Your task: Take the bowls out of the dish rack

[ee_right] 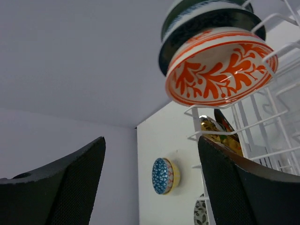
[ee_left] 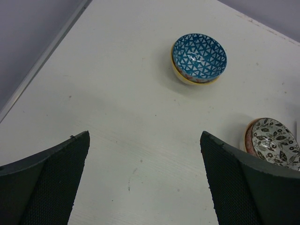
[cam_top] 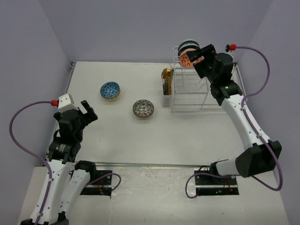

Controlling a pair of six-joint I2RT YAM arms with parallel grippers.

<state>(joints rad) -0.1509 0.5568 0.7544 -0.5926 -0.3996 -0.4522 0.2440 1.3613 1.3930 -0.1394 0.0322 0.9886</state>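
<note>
A blue-patterned bowl (cam_top: 110, 90) and a grey leaf-patterned bowl (cam_top: 143, 108) sit on the table, left of the white wire dish rack (cam_top: 197, 96). Both also show in the left wrist view, the blue one (ee_left: 199, 58) and the grey one (ee_left: 273, 143). An orange-red patterned bowl (cam_top: 186, 58) stands on edge in the rack's far slots, with two darker bowls (cam_top: 189, 45) behind it. It fills the top of the right wrist view (ee_right: 220, 74). My right gripper (cam_top: 198, 60) is open and empty, right beside that bowl. My left gripper (cam_top: 87, 110) is open and empty above the table's left side.
Gold-brown cutlery stands at the rack's left side, in a white holder. The table's raised rim (cam_top: 70, 75) and the purple walls close in the work area. The blue bowl also shows in the right wrist view (ee_right: 162, 176).
</note>
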